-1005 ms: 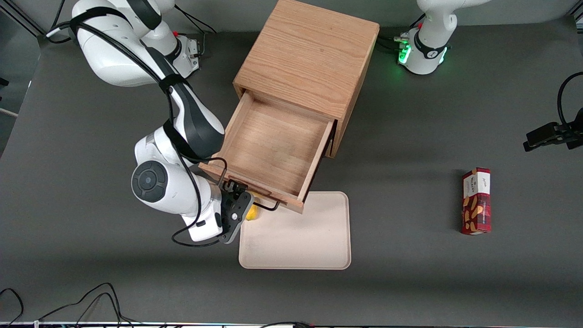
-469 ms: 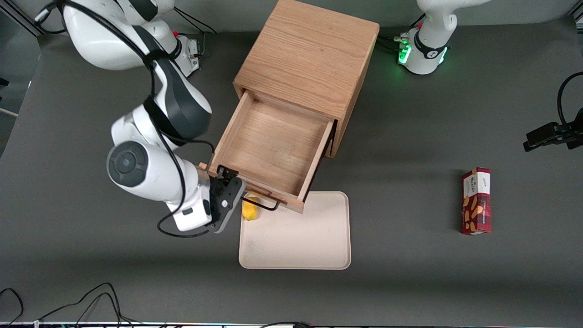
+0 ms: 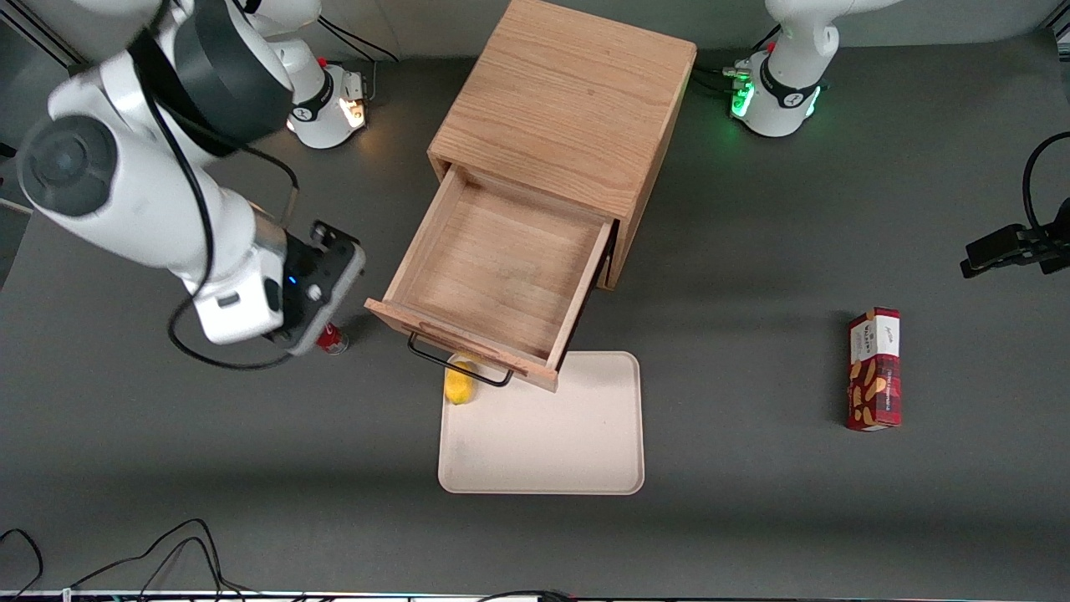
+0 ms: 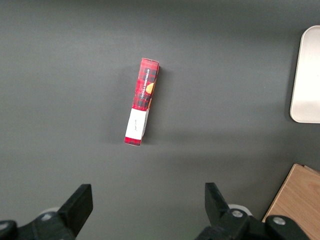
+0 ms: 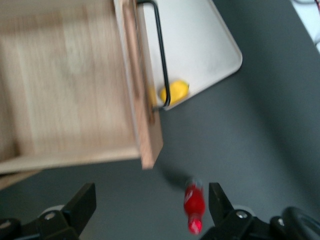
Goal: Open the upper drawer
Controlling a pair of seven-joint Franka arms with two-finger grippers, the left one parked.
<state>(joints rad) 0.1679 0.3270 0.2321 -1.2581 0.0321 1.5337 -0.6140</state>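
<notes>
Right wrist view shows the claw (image 5: 150,210) open, empty, above a red bottle (image 5: 193,206) beside the pulled-out upper drawer (image 3: 501,272)

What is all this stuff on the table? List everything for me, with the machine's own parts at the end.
Light oak wooden cabinet: one, mid-table.
Light oak upper drawer: one, pulled out of the cabinet, nothing inside, thin black wire handle over the tray.
Beige rectangular tray: one, in front of the cabinet.
Small yellow object: one, on the tray under the handle.
Small red bottle: one, on the table beside the drawer front, under the gripper.
Red patterned snack box: one, toward the parked arm's end.
Gripper: one, black jaws open, above the red bottle, apart from the handle.
</notes>
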